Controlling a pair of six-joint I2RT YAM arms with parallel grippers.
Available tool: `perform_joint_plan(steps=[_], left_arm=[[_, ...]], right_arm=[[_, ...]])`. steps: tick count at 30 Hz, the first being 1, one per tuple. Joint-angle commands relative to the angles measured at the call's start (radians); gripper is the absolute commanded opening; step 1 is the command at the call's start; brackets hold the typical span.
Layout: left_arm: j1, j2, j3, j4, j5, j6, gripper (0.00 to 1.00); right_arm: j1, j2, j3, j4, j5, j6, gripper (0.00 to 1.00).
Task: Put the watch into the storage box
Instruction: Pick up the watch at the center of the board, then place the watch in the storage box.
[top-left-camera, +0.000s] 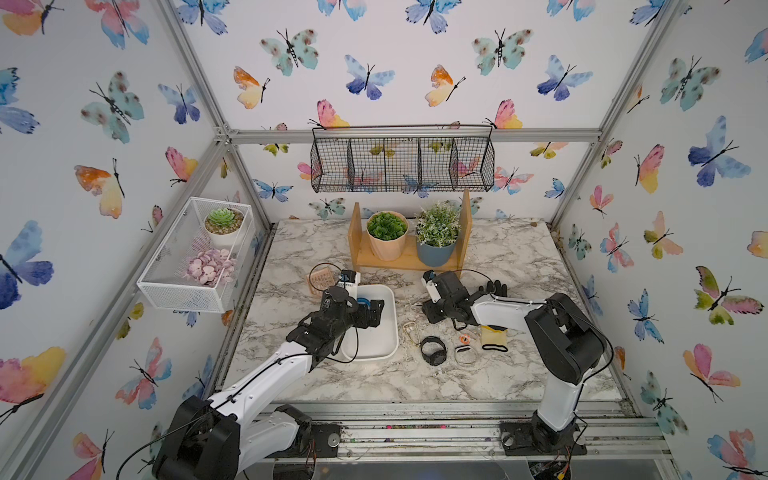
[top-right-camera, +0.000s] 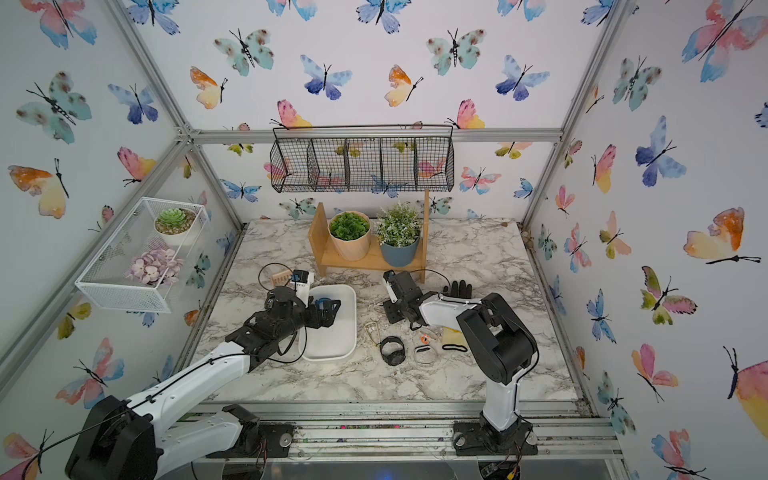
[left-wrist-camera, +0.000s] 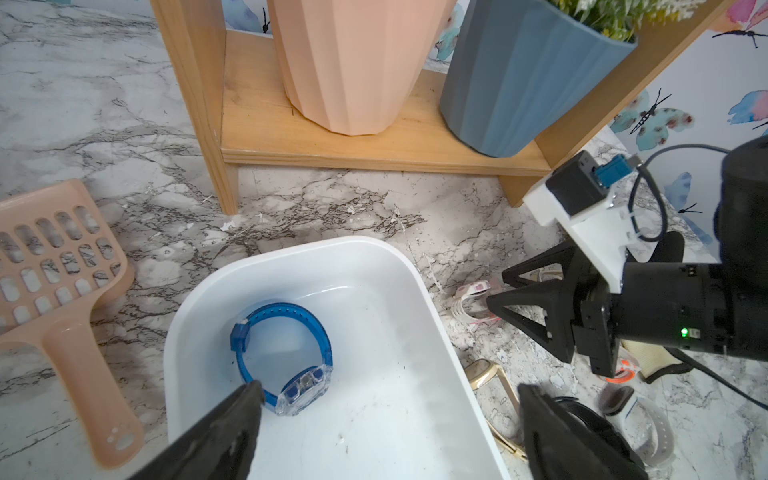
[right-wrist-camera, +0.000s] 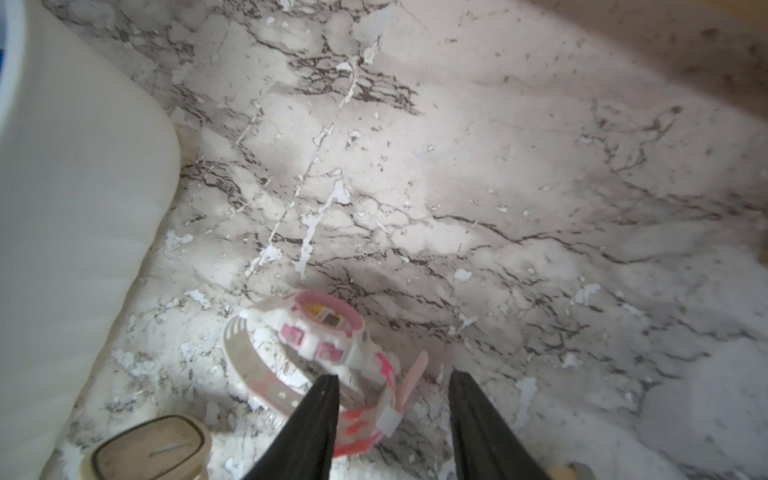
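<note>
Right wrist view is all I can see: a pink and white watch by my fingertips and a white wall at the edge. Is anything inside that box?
Observer: Yes, a blue watch lies inside the storage box.
Operator: Where's the black watch?
Observer: The watch lies on the table to the right of the box, apart from it, with no gripper touching it.
Operator: What's the left gripper doing?
Observer: The left gripper hangs over the box, jaws open, gripping nothing.
</note>
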Motion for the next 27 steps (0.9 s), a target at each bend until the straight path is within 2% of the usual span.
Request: perform_joint_plan(steps=[1,10,16,22,27], left_arm=[[-0.003,-0.003,0.003,0.015,-0.004,0.011,0.99],[-0.003,-0.018,0.009,0.0,-0.021,0.012,0.98],[-0.002,-0.04,0.015,-0.022,-0.074,-0.005,0.99],[0.014,-0.093,0.026,-0.075,-0.162,-0.039,0.99],[0.148,-0.115,0.044,-0.136,-0.126,-0.086,0.99]], right_arm=[[-0.009,0.032,0.026,0.008,-0.024,-0.013,0.44],[-0.01,0.039,0.025,0.007,-0.044,-0.015,0.27],[-0.011,0.01,0.014,0.002,-0.035,-0.014,0.04],[-0.009,-0.087,0.041,-0.03,-0.025,-0.04,0.02],[0.031,-0.157,0.096,-0.038,-0.068,-0.083,0.02]])
